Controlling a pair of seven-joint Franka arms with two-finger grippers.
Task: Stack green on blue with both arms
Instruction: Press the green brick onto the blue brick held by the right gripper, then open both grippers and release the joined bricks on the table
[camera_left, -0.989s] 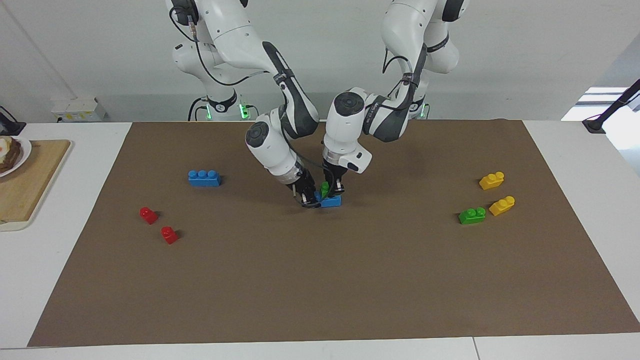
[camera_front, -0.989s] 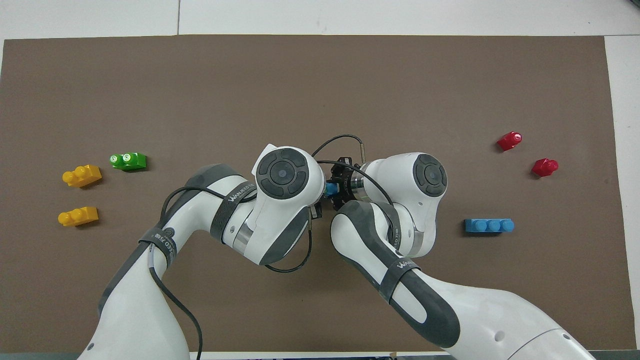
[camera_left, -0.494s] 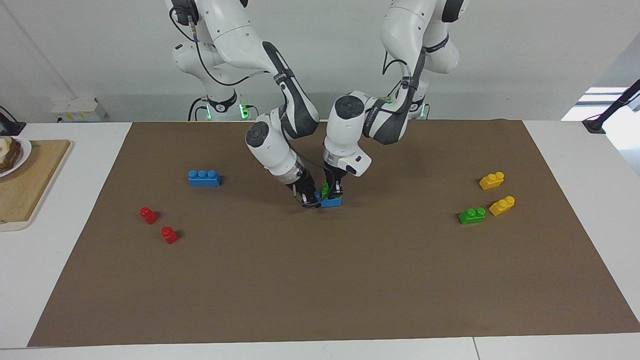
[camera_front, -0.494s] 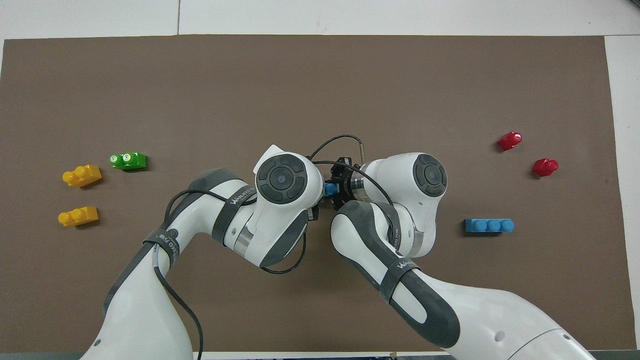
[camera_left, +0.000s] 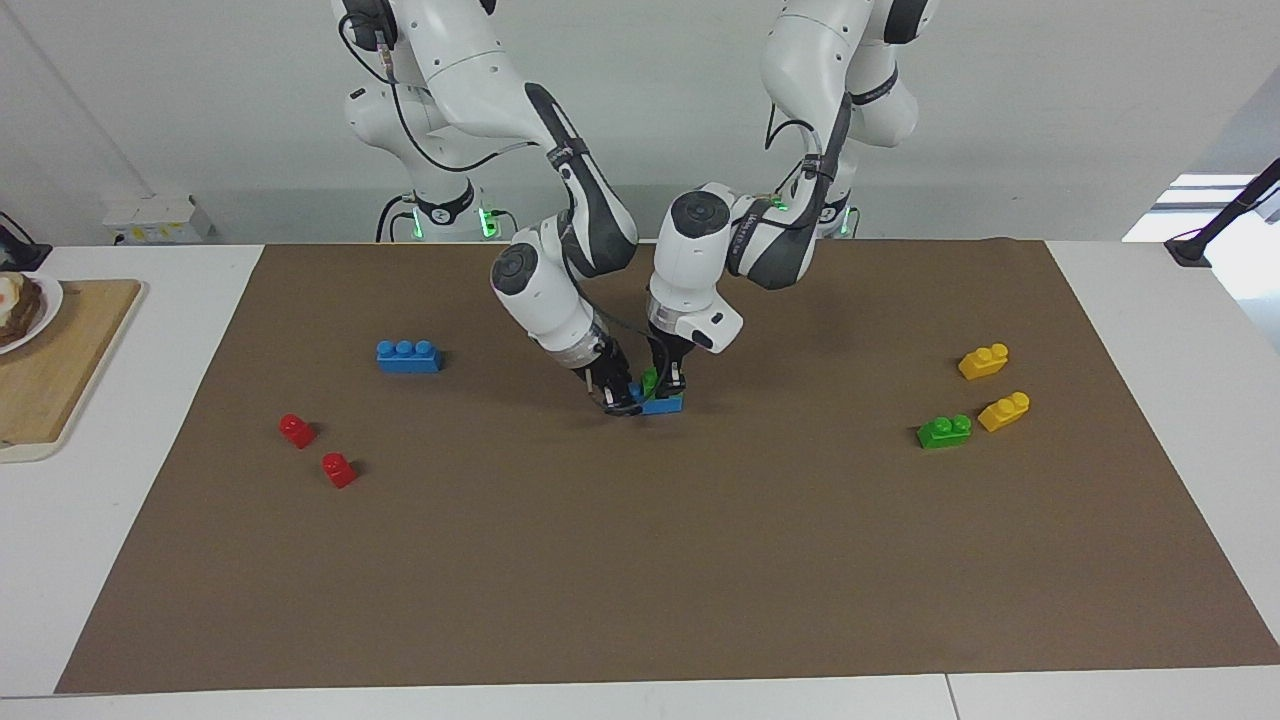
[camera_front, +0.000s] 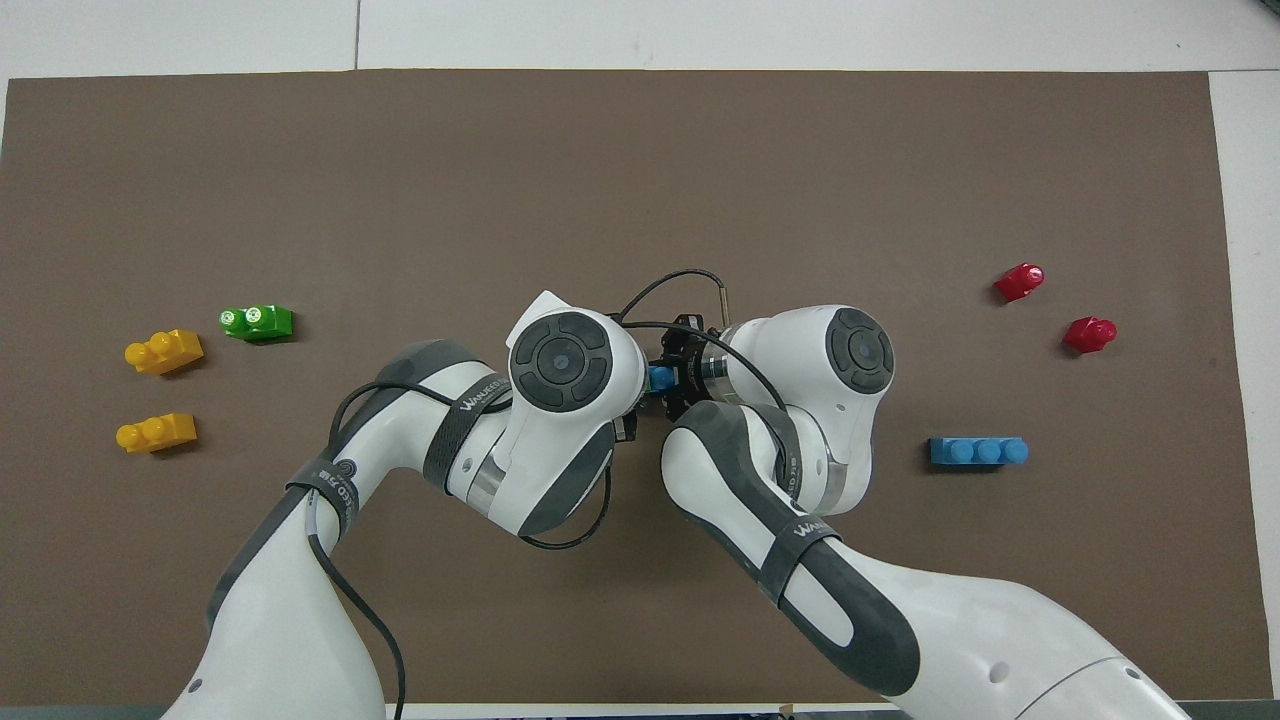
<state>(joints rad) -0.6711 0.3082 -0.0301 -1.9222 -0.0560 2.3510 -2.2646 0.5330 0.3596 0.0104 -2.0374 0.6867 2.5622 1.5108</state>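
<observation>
left tool grasps green brick; right tool grasps blue brick.

Two high cameras, half a turn apart, both on the brown mat

The facing view looks from high up across the counter toward the robots, taking in the whole brown mat, the white wall and both arm bases at its top edge, from far enough that bricks show small. The overhead view sits high above the robots' own end and looks steeply down and forward, so the arms enter from its bottom edge and fill its lower half, closer in. Both views share the mat and the loose bricks on it, such as the lone blue brick, which falls on mirrored sides in the two.
</observation>
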